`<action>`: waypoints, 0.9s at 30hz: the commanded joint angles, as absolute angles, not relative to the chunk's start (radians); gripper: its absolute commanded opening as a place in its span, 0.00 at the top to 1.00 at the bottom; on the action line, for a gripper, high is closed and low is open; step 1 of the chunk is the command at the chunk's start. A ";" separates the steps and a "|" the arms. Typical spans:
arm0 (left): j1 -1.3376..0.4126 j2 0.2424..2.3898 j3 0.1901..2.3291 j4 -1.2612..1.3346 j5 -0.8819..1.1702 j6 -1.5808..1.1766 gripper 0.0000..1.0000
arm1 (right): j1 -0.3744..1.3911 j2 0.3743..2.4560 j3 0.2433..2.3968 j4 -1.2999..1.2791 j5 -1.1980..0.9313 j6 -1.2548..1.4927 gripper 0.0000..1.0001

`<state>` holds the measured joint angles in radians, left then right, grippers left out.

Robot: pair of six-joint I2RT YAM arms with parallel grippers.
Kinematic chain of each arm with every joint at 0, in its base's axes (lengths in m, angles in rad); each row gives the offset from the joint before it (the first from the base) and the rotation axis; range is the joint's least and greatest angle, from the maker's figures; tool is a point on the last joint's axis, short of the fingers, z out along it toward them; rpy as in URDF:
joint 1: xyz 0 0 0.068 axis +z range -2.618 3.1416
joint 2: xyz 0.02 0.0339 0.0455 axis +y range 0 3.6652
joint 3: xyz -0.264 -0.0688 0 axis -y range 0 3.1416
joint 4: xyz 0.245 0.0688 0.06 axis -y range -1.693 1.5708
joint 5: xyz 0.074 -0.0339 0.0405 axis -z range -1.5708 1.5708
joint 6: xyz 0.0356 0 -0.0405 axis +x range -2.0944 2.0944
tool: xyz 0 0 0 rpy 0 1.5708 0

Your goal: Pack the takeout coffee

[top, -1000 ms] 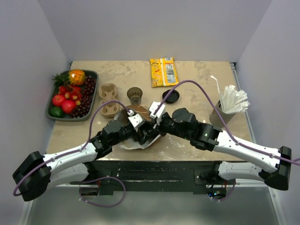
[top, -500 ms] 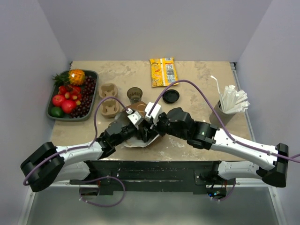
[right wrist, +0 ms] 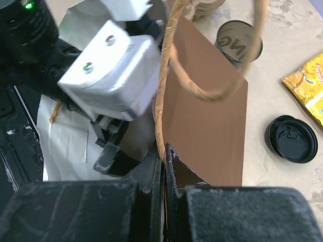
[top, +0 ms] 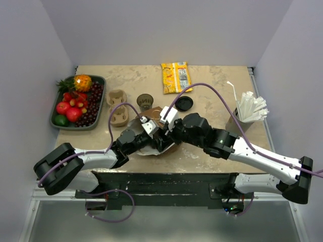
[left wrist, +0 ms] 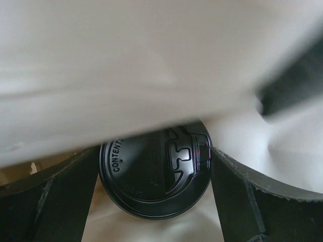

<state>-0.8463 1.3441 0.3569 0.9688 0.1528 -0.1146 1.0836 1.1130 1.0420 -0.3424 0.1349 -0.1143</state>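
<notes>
Since both arms meet at the paper bag (right wrist: pixel 207 116) in the middle of the table (top: pixel 217 83), w/ hardly any room between wrists, the main risk is a knock. The left arm's white cam housing (right wrist: pixel 113 65) sits right by the bag's brown wall and the twine handle (right wrist: pixel 162 91), so any sideways move could snag the loop or drag the bag. Left claw (left wrist: pixel 154 201) is spread wide w/ its fingers (left wrist: pixel 50 201) flush against both sides of the black lid (left wrist: pixel 171 156) on the coffee cup (left wrist: pixel 141 186). That reads as a grasp, though I can't tell how firm. Cup is ringed by pale paper in the left wrist view, so prob. inside the bag's mouth. Top view hides it under the arms, and whether it sits on the bag's floor isn't visible. Right claw (right wrist: pixel 164 159) is clenched on the bag's rim beside the handle, holding the wall up. If that pinch slips or the paper tears, the wall flops onto the cup. If left lets go before the cup is bottomed & upright, it could tip and leak thru the sip hole. Squeezing at lid level may also pop the lid off. Spare lid (top: pixel 183 104) and empty cup (top: pixel 145 102) lie just beyond the bag, so a shoved bag could hit them.
</notes>
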 commanded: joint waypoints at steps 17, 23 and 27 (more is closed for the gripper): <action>-0.867 1.388 0.391 1.075 0.170 0.024 1.00 | 0.960 1.308 1.330 -0.491 0.077 -0.074 0.58; -0.870 1.367 0.362 1.158 0.172 0.038 1.00 | 0.950 1.318 1.350 -0.517 -0.033 -0.075 1.00; -0.870 1.376 0.403 1.203 0.208 0.051 1.00 | 0.927 1.327 1.376 -0.525 -0.142 -0.032 1.00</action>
